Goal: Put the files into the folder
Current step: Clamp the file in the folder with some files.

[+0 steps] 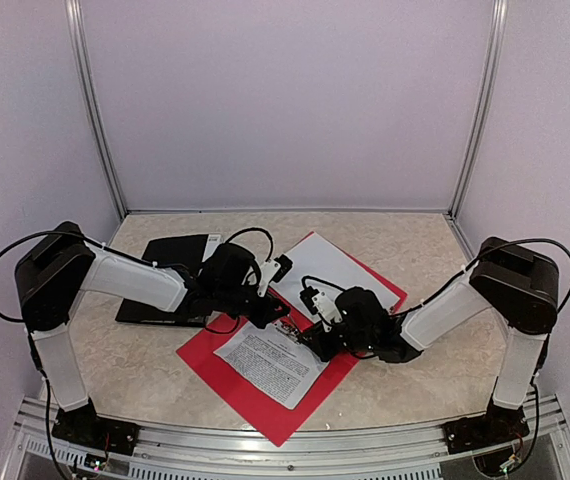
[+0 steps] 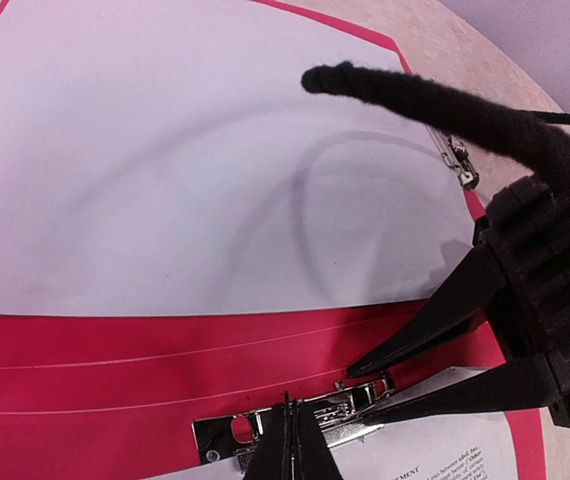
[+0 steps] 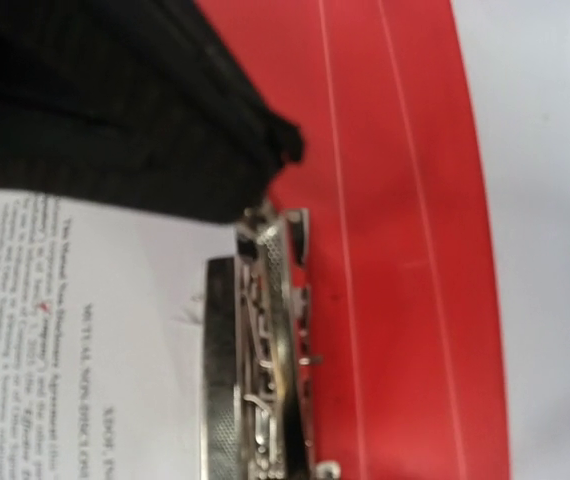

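A glossy red folder (image 1: 265,405) lies open on the marbled table (image 1: 415,370). Two white sheets lie flat on it: a blank sheet (image 1: 330,265) on the far flap and a printed sheet (image 1: 270,362) on the near one. One chrome clip (image 3: 265,350), partly knurled, sits between them. The left gripper (image 2: 287,440) is closed tight and empty, tips on the clip. The right gripper (image 2: 367,390) straddles the clip's end, fingers narrowly apart; whether it pinches cannot be told.

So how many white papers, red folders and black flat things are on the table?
White papers: 2 (blank sheet, printed sheet)
Red folder: 1
Black flat thing: 1
Total: 4
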`<state>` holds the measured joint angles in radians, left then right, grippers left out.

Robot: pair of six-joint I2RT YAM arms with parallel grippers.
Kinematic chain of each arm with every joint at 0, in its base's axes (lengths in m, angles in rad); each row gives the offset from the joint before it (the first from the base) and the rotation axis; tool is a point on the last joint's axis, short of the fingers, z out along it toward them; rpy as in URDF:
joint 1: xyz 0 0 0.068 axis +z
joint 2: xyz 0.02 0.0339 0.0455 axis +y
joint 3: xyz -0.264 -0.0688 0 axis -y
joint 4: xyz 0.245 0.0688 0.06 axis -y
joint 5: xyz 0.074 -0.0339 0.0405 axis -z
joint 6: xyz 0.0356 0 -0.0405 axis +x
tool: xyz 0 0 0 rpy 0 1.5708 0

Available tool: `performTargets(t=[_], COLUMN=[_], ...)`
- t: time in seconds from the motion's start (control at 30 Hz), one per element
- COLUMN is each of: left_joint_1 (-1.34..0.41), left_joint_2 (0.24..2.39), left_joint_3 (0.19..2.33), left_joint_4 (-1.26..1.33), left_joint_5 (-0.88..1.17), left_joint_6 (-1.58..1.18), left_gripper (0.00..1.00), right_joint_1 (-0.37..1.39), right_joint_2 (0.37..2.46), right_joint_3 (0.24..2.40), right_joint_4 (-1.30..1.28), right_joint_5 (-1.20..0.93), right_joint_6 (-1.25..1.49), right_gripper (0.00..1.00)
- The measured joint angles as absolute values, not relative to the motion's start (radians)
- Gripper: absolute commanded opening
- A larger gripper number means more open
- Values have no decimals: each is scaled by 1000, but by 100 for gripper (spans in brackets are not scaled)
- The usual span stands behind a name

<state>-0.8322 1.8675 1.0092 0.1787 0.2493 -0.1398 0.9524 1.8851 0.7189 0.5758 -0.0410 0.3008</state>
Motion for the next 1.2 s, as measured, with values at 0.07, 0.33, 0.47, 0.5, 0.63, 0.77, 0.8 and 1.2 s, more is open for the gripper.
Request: performTargets(t=[0.07, 0.33, 0.47, 0.5, 0.63, 0.77, 0.8, 1.2], left_joint_1=[-831, -830, -830, -830, -832, -832, -832, -832], left_joint_2=[1868, 1867, 1867, 1867, 1867, 1867, 1867, 1867], left_joint_3=[1001, 990, 990, 990, 990, 990, 990, 990], left_joint_4=[187, 206, 206, 206, 206, 206, 206, 205], left_joint_5=[247, 243, 242, 242, 237, 235, 235, 232], left_joint_6=[-149, -159, -160, -160, -160, -160, -160, -161], left_gripper=[0, 0, 0, 0, 0, 0, 0, 0], right_joint_1=[952, 952, 952, 952, 953, 957, 960, 982], right_joint_2=[1885, 1885, 1884, 1883, 1883, 1887, 1890, 1898], right_joint_3=[713, 704, 704, 704, 706, 715, 717, 727], right_joint_4=[585, 598, 597, 597, 592, 581, 580, 570], right_joint_5=[-40, -51, -67, -71, -71, -56, -46, 25], right_joint_6=[305, 327, 335, 335, 334, 326, 323, 287], right_gripper=[24, 38, 40, 40, 39, 36, 35, 34])
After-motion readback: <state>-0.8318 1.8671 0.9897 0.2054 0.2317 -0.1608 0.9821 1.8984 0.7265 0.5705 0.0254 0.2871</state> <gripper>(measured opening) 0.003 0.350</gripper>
